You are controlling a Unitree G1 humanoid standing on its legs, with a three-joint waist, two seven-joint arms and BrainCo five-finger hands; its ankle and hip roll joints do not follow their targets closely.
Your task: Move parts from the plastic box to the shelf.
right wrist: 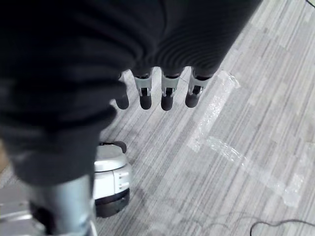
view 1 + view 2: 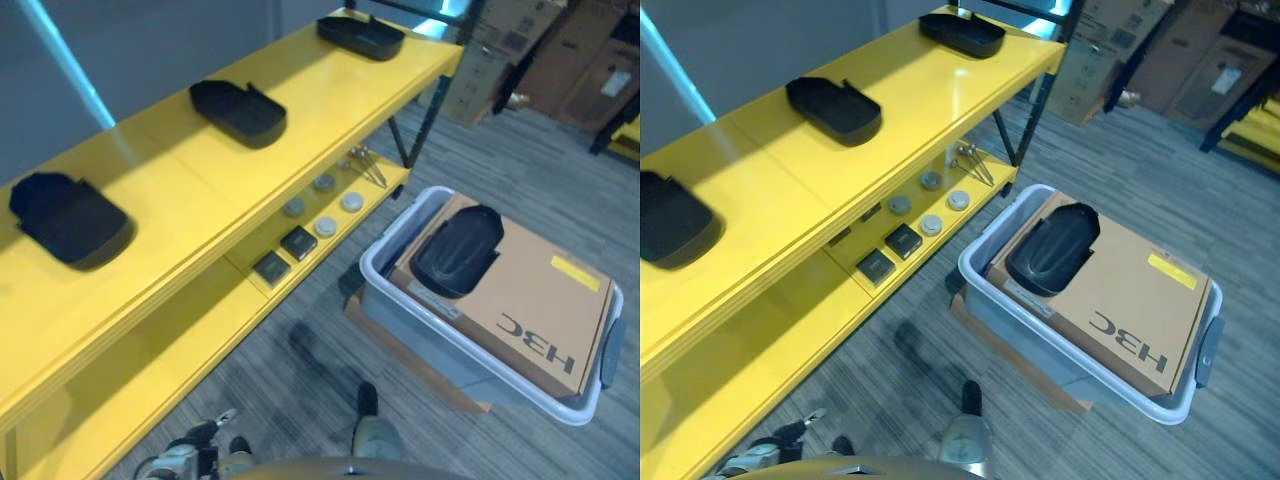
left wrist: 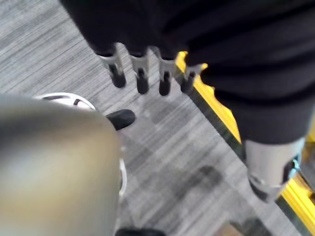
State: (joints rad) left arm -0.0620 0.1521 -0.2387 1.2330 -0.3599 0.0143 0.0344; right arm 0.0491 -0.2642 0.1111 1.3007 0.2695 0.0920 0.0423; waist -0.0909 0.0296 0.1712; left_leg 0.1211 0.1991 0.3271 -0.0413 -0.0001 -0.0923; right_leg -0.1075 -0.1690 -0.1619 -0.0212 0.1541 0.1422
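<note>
A black moulded part (image 2: 458,250) lies on a brown cardboard box (image 2: 540,310) inside the grey plastic box (image 2: 420,340), which stands on the floor right of the shelf. Three similar black parts rest on the yellow shelf's top board (image 2: 180,190): one at the near left (image 2: 70,220), one in the middle (image 2: 240,110), one at the far end (image 2: 362,36). My left hand (image 3: 141,76) hangs over the carpet beside the shelf's lower edge, fingers straight and holding nothing. My right hand (image 1: 166,93) also hangs over the carpet, fingers straight and holding nothing.
The lower shelf board (image 2: 150,370) holds round grey discs (image 2: 325,226), four dark square blocks (image 2: 298,242) and thin metal rods (image 2: 368,165). Stacked cardboard boxes (image 2: 560,50) stand at the back right. Grey carpet lies between shelf and plastic box.
</note>
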